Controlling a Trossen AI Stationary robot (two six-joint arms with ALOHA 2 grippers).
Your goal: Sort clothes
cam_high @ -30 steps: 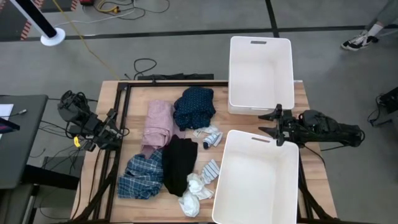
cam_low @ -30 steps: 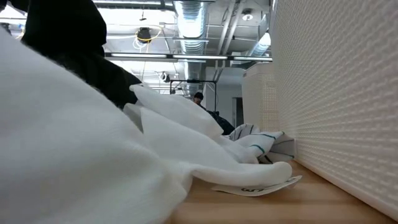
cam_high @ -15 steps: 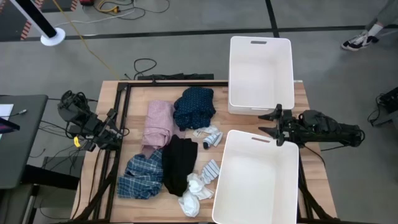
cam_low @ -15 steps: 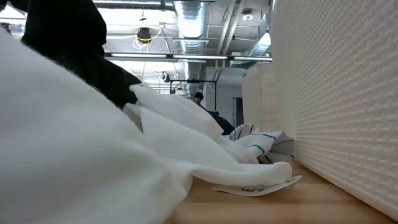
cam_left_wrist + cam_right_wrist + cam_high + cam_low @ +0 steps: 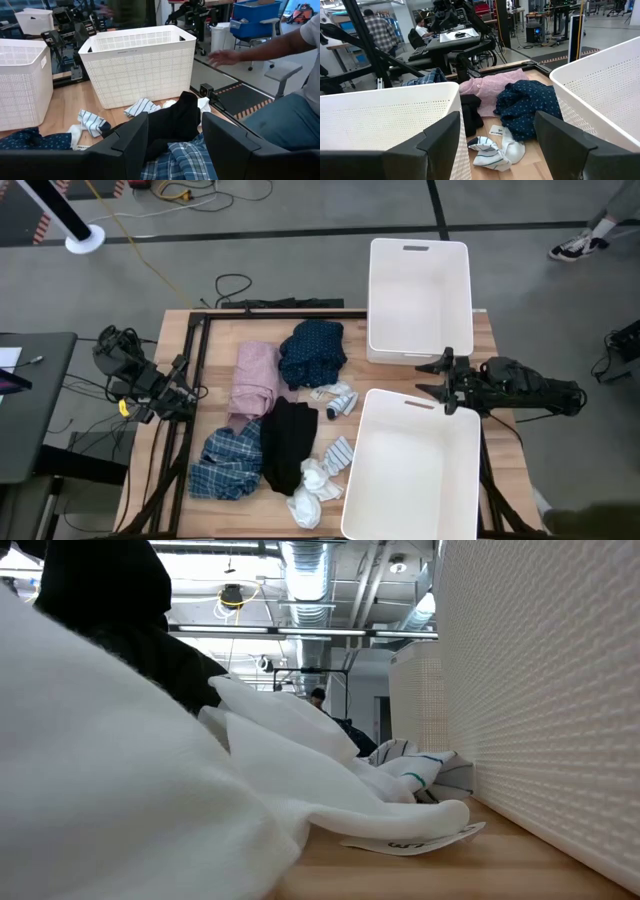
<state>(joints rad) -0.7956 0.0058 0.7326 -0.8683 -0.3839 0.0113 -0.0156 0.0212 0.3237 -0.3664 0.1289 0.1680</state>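
High view: two white bins [image 5: 418, 295], clothes [image 5: 275, 425] beside them.

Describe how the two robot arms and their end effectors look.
Both arms are dark, nearly black, built of chunky jointed segments. The left end effector and right end effector each carry two broad, matte black fingers with flat angular faces. Black cables trail from the left arm's base, which also bears a small yellow marking.
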